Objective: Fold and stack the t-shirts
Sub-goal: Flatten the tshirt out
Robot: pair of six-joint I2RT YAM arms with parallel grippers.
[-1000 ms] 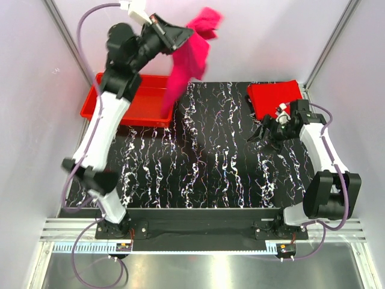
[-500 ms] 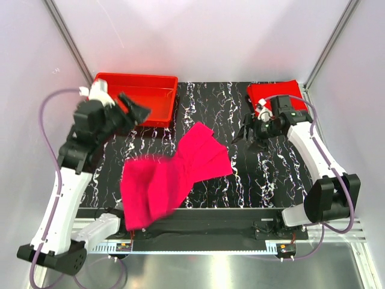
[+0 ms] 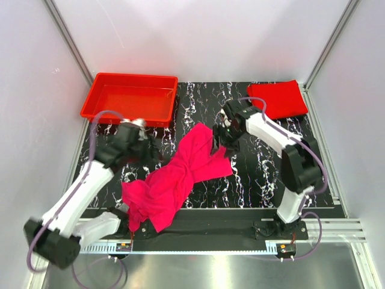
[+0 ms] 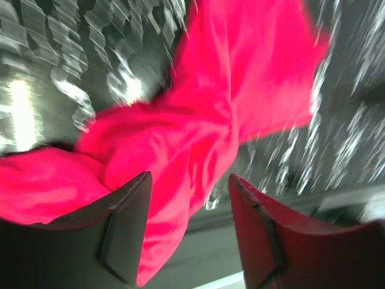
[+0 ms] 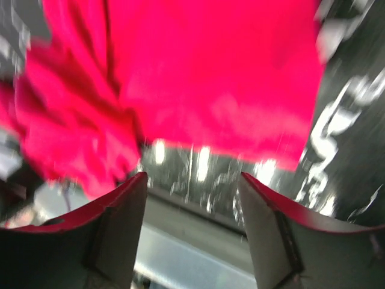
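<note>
A magenta-pink t-shirt point(image 3: 180, 174) lies crumpled and twisted across the middle of the mat, and its near end hangs over the front edge. A red t-shirt point(image 3: 277, 98) lies folded flat at the back right corner. My left gripper point(image 3: 147, 147) hovers just left of the pink t-shirt, open and empty. From the left wrist view, the pink t-shirt point(image 4: 228, 108) lies beyond the spread jaws of the left gripper point(image 4: 189, 180). My right gripper point(image 3: 219, 137) is open over the pink t-shirt's far right end. The right wrist view shows the pink t-shirt point(image 5: 210, 78) ahead of the right gripper point(image 5: 192, 177).
A rigid red plastic tray point(image 3: 96, 99) stands at the back left, partly off the mat. The black marbled mat point(image 3: 264, 174) covers the table between white enclosure walls. A metal rail point(image 3: 198, 248) runs along the near edge by the arm bases.
The left gripper held the pink t-shirt high at the back, opened and dropped it onto the mat, then swung down beside it. The right arm moved left to the shirt's far end.
</note>
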